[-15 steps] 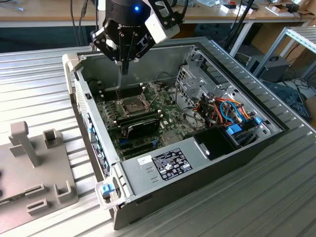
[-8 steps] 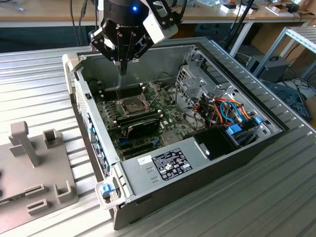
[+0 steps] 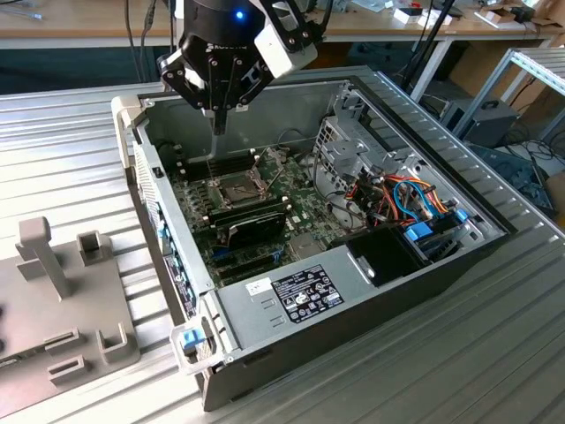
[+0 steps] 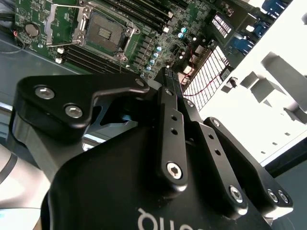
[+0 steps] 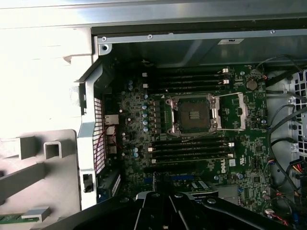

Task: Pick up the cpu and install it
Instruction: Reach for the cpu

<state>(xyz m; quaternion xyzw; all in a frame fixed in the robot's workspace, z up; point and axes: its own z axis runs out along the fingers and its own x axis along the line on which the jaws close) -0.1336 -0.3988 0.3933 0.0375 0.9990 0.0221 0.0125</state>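
My gripper (image 3: 218,124) hangs over the back left corner of the open computer case (image 3: 265,305), above the green motherboard (image 3: 305,208). Its fingers (image 4: 166,103) are pressed together and I make out nothing between them. The dark square socket (image 5: 194,115) lies in the middle of the board with bare contacts, and its metal frame (image 5: 234,111) is swung open beside it. In the exterior view the socket (image 3: 240,187) lies below the fingertips and slightly toward that view's right. The cpu is hidden from me.
A grey fixture block (image 3: 62,309) with posts and slots stands on the ribbed table at the exterior view's left. Memory slots (image 5: 192,148) flank the socket. A black oblong card (image 3: 252,225), a drive cage (image 3: 349,159) and coloured cables (image 3: 415,203) crowd the case's other side.
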